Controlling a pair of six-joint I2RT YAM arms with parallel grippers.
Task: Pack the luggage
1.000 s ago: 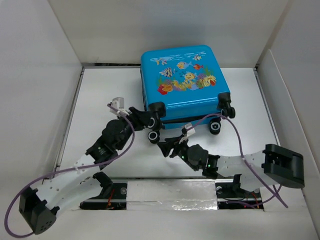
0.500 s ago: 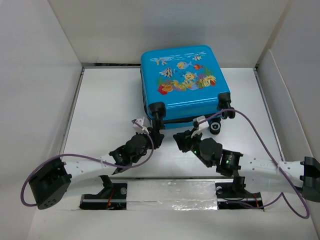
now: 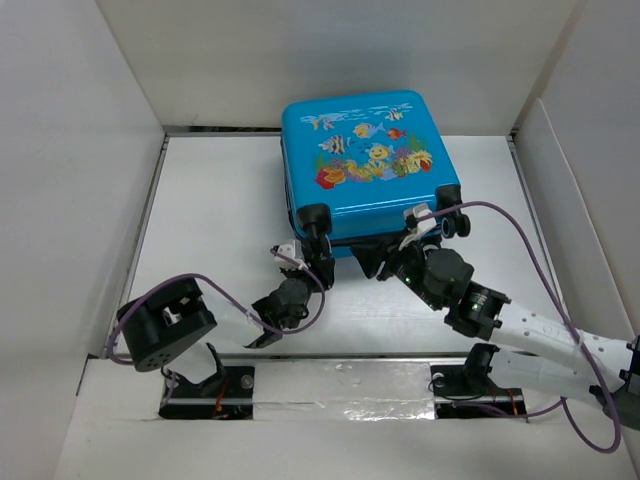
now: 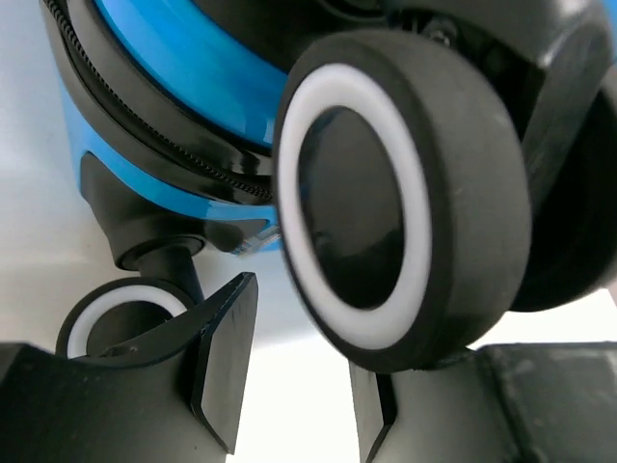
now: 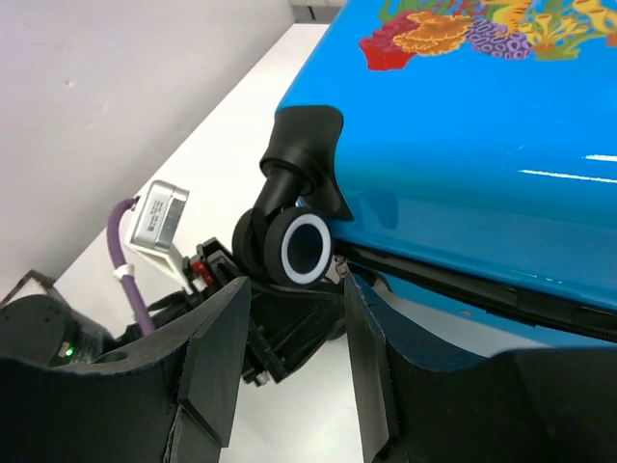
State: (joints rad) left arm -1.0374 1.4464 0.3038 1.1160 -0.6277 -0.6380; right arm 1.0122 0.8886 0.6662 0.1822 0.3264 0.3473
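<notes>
From above, the one luggage (image 3: 365,165) lies shut and flat at the far middle of the table (image 3: 200,200), fish print up and wheeled end toward the two arms, just where it lay a second ago. Both arms have moved in: the left hand (image 3: 318,262), earlier reaching that near left corner from a raised arm, now sits low there with the arm folded down, and the right hand (image 3: 385,258) has come further up from over the bare table to the case's near edge. The left wrist view adds what the top cannot: this hand's fingers (image 4: 227,357) stand partly apart and grip nothing, with two white-ringed wheels close by, a near wheel (image 4: 400,198) right over the gap and a second wheel (image 4: 120,318) lower left. The right wrist view shows one caster (image 5: 294,248) only, and its own fingers (image 5: 217,357) spread with nothing held
</notes>
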